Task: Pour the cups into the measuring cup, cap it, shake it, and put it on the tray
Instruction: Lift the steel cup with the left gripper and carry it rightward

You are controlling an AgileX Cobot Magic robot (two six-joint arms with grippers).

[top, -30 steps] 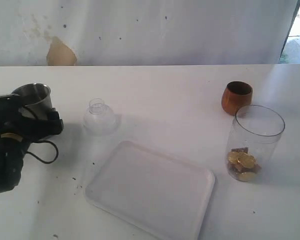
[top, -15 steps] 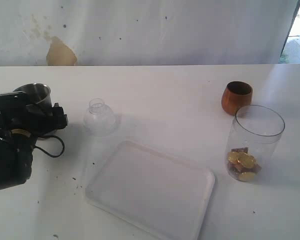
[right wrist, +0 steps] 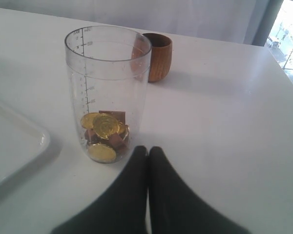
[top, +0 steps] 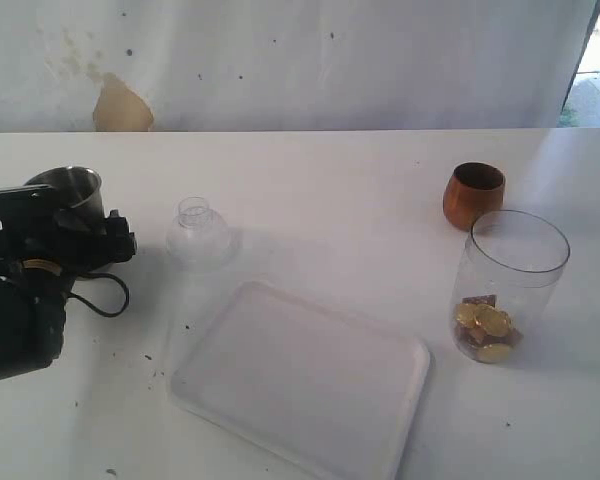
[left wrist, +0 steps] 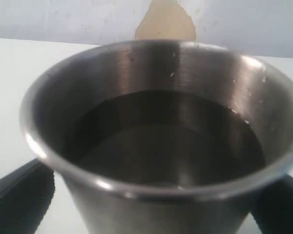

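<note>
Left wrist view: the left gripper (left wrist: pixel 149 214) is held wide open, with its black fingers (left wrist: pixel 19 200) placed on either side of the steel tumbler (left wrist: pixel 156 146); contact cannot be confirmed. The tumbler is stood upright on the table (top: pixel 330 180), near the clear lid (top: pixel 198 235). The right gripper (right wrist: pixel 147 155) is pressed shut on nothing, well short of the measuring jar (right wrist: pixel 107 73), in which gold coins (right wrist: pixel 103 127) are held. The wooden cup (right wrist: pixel 158 56) is set just beside the jar. The tray (top: pixel 300 375) is laid flat nearby, apart from it.

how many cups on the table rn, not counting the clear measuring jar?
2. The steel tumbler stands at the far left of the exterior view; the wooden cup stands at the right, just behind the measuring cup. Others may be out of frame.
</note>
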